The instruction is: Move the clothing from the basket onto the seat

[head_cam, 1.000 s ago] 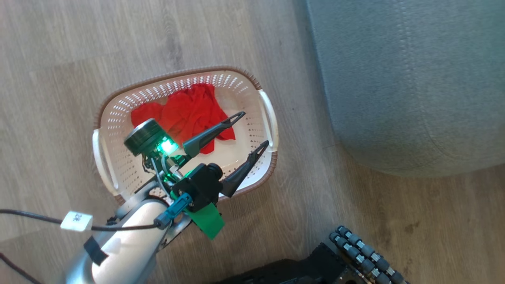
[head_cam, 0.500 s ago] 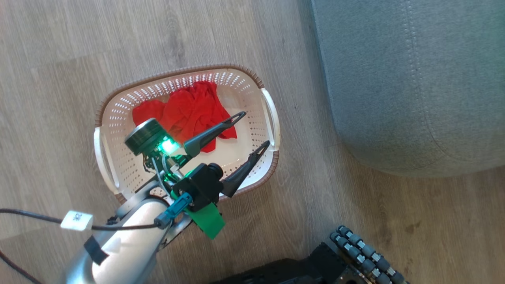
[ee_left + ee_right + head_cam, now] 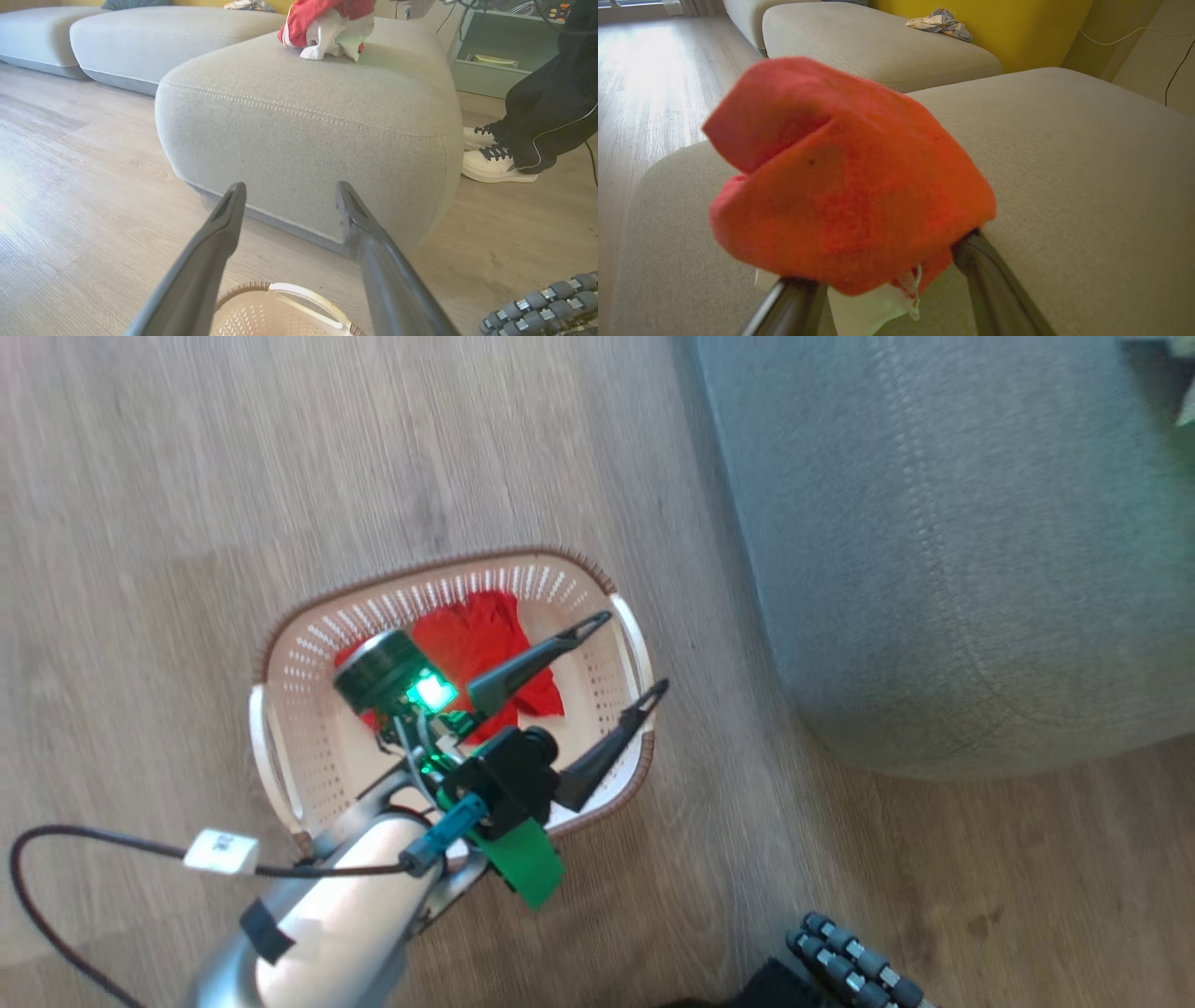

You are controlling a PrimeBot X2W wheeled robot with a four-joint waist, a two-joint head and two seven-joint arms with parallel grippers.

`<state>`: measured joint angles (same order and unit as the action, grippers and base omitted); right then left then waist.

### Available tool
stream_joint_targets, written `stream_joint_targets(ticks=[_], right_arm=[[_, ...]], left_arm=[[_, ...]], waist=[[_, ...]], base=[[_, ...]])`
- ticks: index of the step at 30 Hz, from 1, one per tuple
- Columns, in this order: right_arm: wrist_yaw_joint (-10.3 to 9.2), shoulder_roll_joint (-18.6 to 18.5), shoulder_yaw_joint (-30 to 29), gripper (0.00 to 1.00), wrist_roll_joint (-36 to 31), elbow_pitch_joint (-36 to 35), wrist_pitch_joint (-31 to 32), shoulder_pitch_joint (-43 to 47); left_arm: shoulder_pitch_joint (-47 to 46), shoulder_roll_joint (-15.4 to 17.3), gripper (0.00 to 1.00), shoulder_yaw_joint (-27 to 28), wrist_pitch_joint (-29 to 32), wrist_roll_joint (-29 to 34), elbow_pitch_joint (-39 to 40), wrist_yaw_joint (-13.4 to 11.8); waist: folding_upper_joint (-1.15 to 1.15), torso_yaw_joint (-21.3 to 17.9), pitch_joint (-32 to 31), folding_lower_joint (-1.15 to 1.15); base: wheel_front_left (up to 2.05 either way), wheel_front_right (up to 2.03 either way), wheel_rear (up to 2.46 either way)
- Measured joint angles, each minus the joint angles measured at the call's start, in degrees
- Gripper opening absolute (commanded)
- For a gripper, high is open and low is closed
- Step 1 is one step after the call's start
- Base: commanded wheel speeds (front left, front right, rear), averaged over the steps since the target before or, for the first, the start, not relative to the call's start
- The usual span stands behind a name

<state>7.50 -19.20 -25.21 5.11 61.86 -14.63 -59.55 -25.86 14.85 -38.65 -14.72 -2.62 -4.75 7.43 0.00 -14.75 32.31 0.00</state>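
Red clothing [image 3: 327, 23] touches the grey seat [image 3: 303, 130].

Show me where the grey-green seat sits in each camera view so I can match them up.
Head view: the seat fills the upper right, its rounded corner toward the basket.
Left wrist view: the seat sits at centre, with a red-and-white garment on top.
Right wrist view: the seat spreads across the lower and right part, behind the red-and-white garment.
Shared landmark: the wooden floor, left of the seat in every view.
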Motion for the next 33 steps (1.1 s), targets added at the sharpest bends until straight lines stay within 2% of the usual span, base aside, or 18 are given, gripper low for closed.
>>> stream_joint_targets(ticks=[8,17,22,33], right_arm=[[0.0,-0.3,4.3,1.0,-0.1,0.7,0.0,5.3],[0.0,-0.7,13.1,1.0,4.7,-5.7,0.0,10.4],[0.0,-1.4,18.7,1.0,10.7,-15.8,0.0,15.7],[0.0,-1.8,24.6,1.0,19.8,-35.8,0.0,28.8]], left_arm=[[2.2,-3.8,1.0,0.8,0.0,-1.0,-1.2,-0.1],[7.5,-7.4,1.0,3.4,0.0,-1.5,-2.3,-0.4],[9.8,-8.5,1.0,6.2,0.0,-1.5,-2.4,-0.7],[13.6,-10.3,1.0,13.1,0.0,-2.2,-2.2,-2.7]], waist=[[0.0,-0.2,-7.5,0.0],[0.0,-0.3,-15.7,-0.01],[0.0,0.2,-20.3,-0.01],[0.0,3.5,-26.2,-0.01]], base=[[0.0,0.0,0.0],[0.0,0.0,0.0],[0.0,0.0,0.0],[0.0,0.0,0.0]])
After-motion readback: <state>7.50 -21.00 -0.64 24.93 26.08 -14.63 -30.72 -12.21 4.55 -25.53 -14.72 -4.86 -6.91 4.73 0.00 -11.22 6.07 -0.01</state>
